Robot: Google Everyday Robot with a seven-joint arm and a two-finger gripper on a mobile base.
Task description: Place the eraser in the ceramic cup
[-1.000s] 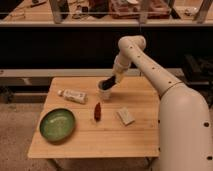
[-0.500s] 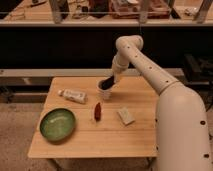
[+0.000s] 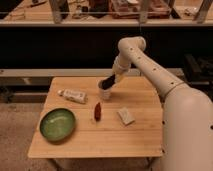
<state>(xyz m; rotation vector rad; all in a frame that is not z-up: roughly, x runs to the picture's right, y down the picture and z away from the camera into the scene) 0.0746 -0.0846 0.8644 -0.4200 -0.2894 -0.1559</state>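
Note:
A white ceramic cup stands upright near the back middle of the wooden table. My dark gripper hangs right over the cup's mouth, well above its rim, and hides part of it. I cannot tell whether it holds anything. A pale flat block that may be the eraser lies to the right and in front of the cup. A white oblong labelled thing lies to the left of the cup.
A green bowl sits at the front left. A small red oblong thing lies in front of the cup. My white arm reaches in from the right. A dark shelf unit stands behind the table.
The arm's upper joint has shifted slightly. The gripper stays over the cup. The things on the table have not moved.

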